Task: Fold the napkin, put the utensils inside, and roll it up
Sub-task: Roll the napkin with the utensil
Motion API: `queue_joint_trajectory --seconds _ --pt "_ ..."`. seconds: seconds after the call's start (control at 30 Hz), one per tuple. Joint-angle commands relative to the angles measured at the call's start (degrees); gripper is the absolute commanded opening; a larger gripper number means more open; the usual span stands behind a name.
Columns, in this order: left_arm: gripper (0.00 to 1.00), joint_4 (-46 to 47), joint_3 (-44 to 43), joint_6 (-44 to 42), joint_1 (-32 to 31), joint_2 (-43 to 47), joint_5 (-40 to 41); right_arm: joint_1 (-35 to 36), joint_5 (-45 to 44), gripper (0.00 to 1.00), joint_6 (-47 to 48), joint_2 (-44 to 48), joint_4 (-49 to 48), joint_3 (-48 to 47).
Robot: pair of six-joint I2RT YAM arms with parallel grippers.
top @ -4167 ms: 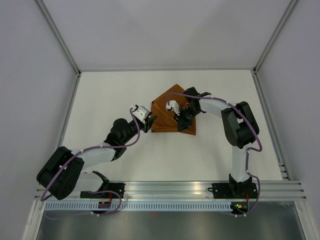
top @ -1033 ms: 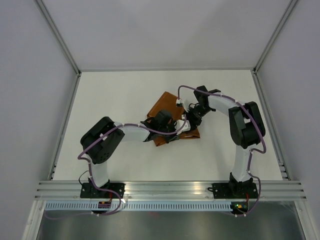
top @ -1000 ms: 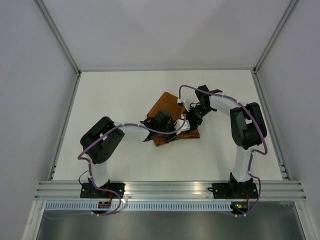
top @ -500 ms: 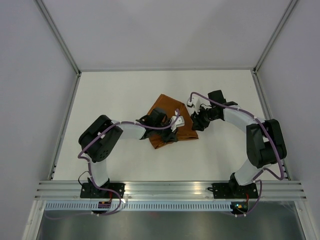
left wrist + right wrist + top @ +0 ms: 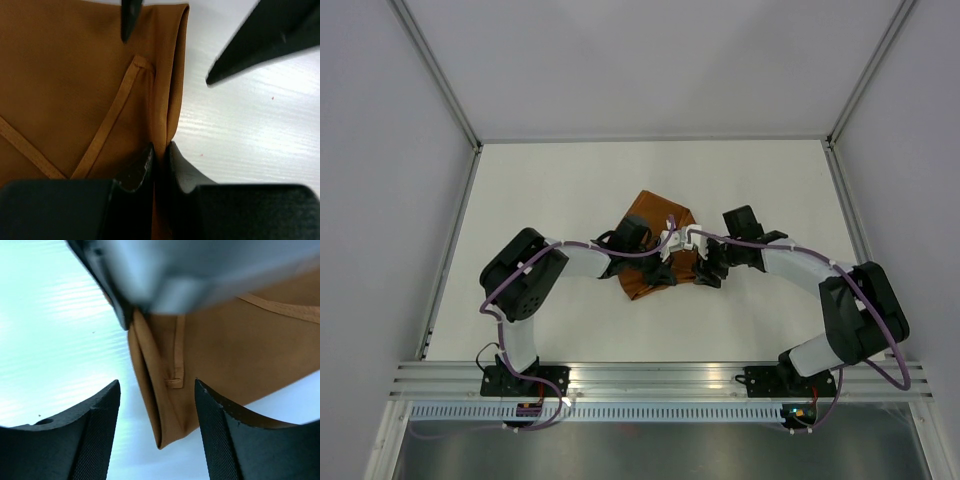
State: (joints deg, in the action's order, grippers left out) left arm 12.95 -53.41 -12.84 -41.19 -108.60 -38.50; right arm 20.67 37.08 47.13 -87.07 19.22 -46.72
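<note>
Since a second ago my right arm has swung its elbow outward and carried the right tool [image 5: 157, 390] round to the napkin's [image 5: 75, 75] right edge. Its fingers are spread astride a folded corner, gripping nothing. My left tool [image 5: 160, 150] is pressed together, pinching the doubled edge. Folded cloth lies on the table [image 5: 550, 190] beneath both; utensils aren't visible. I judge it light, limp and prone to sliding layer on layer, so I'd grip hemmed folds through every layer.
</note>
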Motion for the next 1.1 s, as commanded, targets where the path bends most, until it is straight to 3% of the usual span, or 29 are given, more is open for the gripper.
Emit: queue_joint_trajectory --seconds 0.0,0.27,0.83,1.07 --pt "0.02 2.0 0.3 1.3 0.0 -1.3 -3.0 3.3 0.2 0.68 2.7 3.6 -8.1 3.1" --pt "0.02 1.7 0.1 1.2 0.0 -1.0 -3.4 8.3 -4.7 0.71 3.4 4.4 -15.8 6.9" --pt "0.02 -0.6 -1.3 0.2 0.1 -1.2 -3.8 16.4 -11.0 0.75 7.7 0.0 -16.7 5.3" --pt "0.02 -0.6 -1.2 -0.3 0.0 -1.1 -4.0 16.8 -13.5 0.65 7.4 -4.8 -13.1 0.7"
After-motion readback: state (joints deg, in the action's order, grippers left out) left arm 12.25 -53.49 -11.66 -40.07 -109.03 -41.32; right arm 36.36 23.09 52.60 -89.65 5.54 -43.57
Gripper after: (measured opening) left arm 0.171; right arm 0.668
